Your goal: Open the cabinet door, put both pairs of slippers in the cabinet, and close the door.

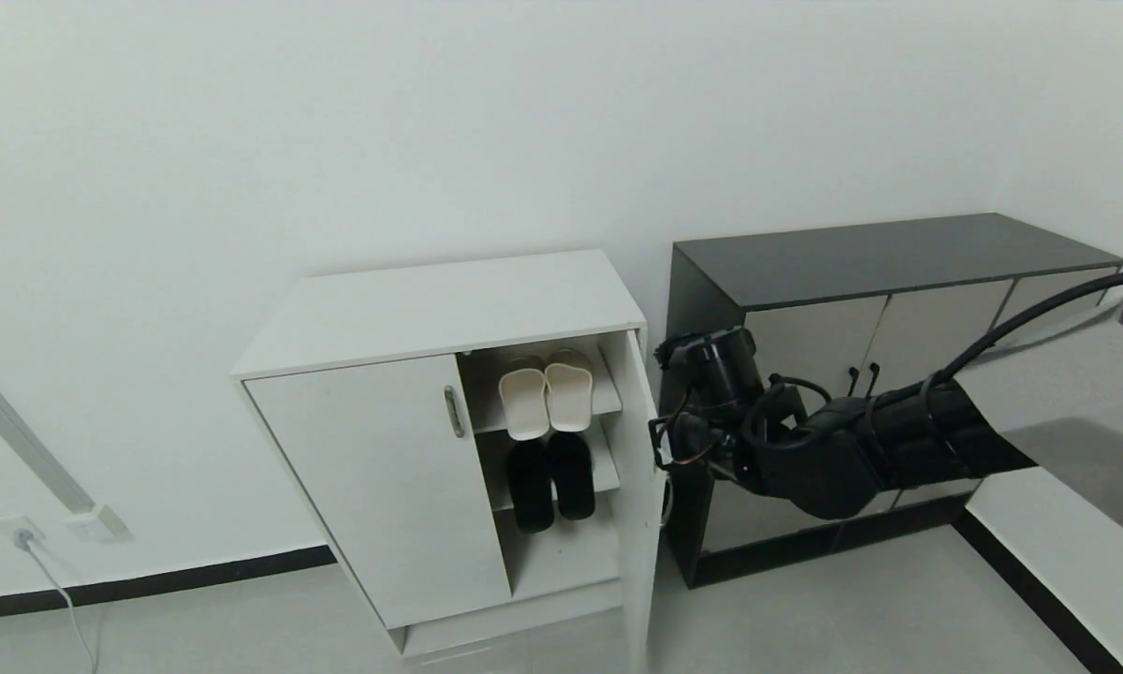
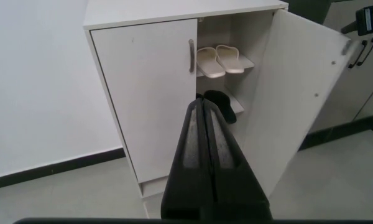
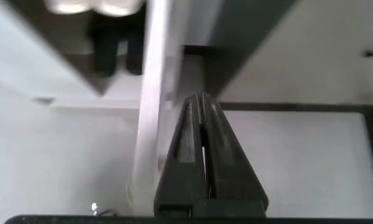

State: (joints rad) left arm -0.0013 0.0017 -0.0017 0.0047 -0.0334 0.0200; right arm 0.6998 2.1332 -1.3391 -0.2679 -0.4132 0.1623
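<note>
The white slippers sit on the upper shelf in the cabinet, the black slippers on the lower shelf, the door stands open, and the left end effector and the right end effector near the door are clenched, holding nothing.

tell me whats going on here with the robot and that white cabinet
Both pairs of slippers are already in the white cabinet: the white pair shelved above the black pair. Its right door stands open. The robot's right hand, shut, is at the door's outer side, so closing it looks like what's left. The left hand, also shut, hangs in front of the cabinet, apart from it.
</note>
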